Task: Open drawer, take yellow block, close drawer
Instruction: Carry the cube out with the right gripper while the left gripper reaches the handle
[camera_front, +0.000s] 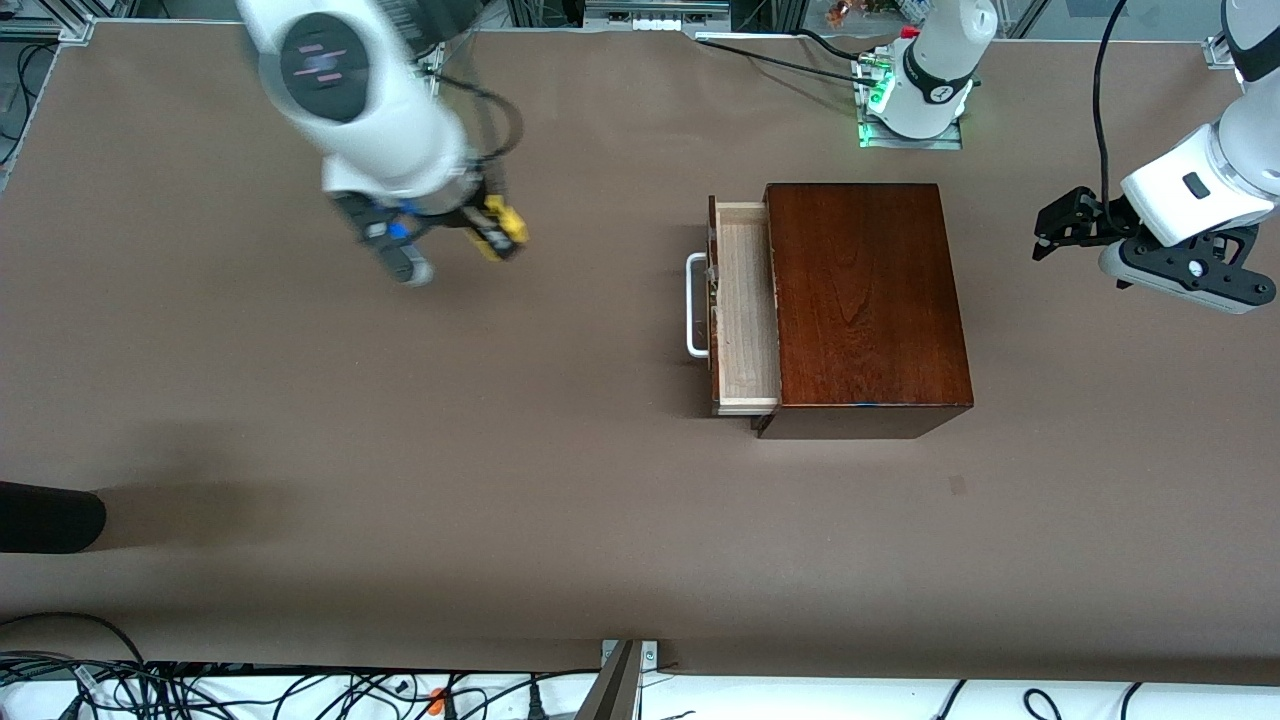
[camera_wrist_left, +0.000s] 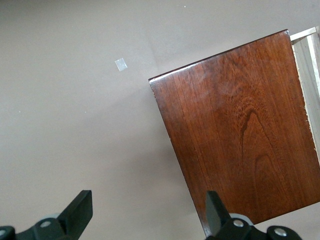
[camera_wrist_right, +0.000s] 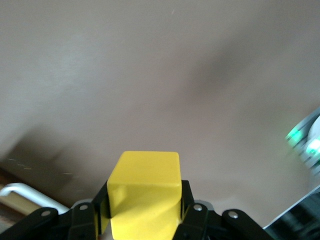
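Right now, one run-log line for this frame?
stage: block out, drawer open | right claw: shut on small yellow cube, over bare table | left claw: open, waiting beside dark wooden box | pale wood drawer: empty

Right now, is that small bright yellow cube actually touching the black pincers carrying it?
Touching. The right wrist view shows the right gripper with its black fingers pressed against both sides of the yellow cube, lifted above the brown table.

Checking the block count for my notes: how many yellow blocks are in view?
1. The yellow block is clamped in the right gripper, over bare table toward the right arm's end. The open drawer shows none, though part is hidden.
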